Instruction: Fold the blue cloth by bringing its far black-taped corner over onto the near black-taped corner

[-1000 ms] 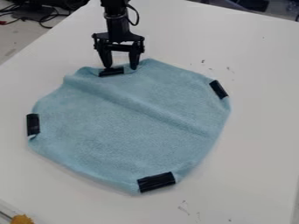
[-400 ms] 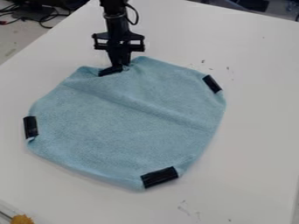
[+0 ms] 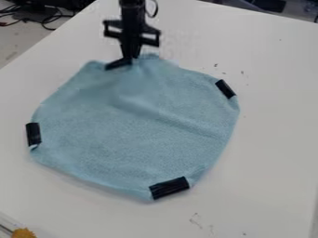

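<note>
My black two-finger gripper (image 3: 131, 57) hangs from the top edge of the view, left of centre, its fingers pointing down and nearly upright. Its fingertips are closed together on the light blue fabric cloth (image 3: 133, 130), gripped at its far edge just beside a black tape strip (image 3: 118, 63). I find the cloth spread across the white smooth-topped table (image 3: 273, 135), roughly round in outline, with a soft ridge running across it. Three further black strips mark its left, right and near edges. An orange-yellow object (image 3: 23, 233) sits at the near left corner.
</note>
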### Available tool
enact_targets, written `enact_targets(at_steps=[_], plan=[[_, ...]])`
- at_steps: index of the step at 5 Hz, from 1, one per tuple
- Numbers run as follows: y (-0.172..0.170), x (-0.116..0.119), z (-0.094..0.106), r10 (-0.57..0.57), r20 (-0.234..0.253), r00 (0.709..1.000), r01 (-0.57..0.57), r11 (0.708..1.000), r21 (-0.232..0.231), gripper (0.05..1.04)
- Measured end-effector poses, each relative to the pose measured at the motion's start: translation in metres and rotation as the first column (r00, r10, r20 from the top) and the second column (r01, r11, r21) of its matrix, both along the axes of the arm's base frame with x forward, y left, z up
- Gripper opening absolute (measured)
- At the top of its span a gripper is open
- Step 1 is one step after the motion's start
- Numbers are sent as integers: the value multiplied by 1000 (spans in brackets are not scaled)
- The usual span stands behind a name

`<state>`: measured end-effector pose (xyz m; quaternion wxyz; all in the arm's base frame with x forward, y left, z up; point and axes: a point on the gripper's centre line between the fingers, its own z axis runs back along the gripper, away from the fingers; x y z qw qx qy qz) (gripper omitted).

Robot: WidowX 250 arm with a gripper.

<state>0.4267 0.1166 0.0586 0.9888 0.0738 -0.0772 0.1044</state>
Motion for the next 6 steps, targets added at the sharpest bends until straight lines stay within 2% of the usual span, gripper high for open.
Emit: enact_targets(at_steps=[1, 2, 3, 4, 5, 6], plan=[[-33, -16, 33, 7, 55, 998, -11, 997, 71, 59], [-52, -48, 44, 78, 78, 994, -82, 995, 53, 59], [-81, -92, 38, 159, 58, 986, -157, 987, -41, 59], [-105, -133, 29, 222, 39, 974, -219, 973, -78, 59], [-132, -162, 21, 246, -25, 969, -247, 960, -129, 59], [-149, -175, 11, 240, -71, 968, -249, 954, -167, 59]])
